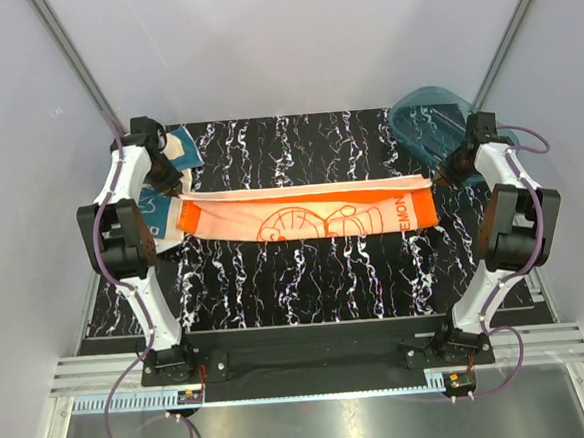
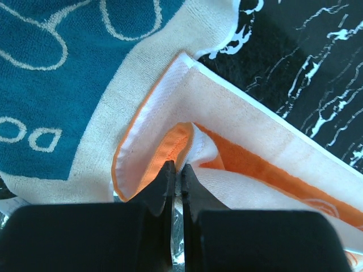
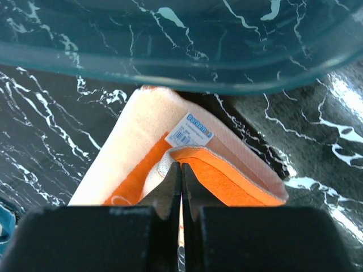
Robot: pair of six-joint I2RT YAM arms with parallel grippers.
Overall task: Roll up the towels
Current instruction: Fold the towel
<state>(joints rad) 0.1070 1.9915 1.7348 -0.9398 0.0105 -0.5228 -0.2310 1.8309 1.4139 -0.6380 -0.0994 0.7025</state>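
The orange towel (image 1: 302,216) lies stretched left to right across the black marbled table (image 1: 306,278), its far long edge folded over so the pale back shows. My left gripper (image 1: 175,199) is shut on its left end; in the left wrist view the jaws (image 2: 177,168) pinch a bunched orange hem of the towel (image 2: 238,113). My right gripper (image 1: 438,179) is shut on the right end, where the closed tips (image 3: 181,166) nip the folded orange edge (image 3: 227,170) beside a white label (image 3: 191,134). The teal-blue towel (image 1: 180,153) lies at the far left, partly under the left arm and under the orange one (image 2: 68,85).
A translucent teal tub (image 1: 427,119) stands at the back right, just beyond the right gripper, and its rim (image 3: 170,56) fills the top of the right wrist view. White walls enclose the table on three sides.
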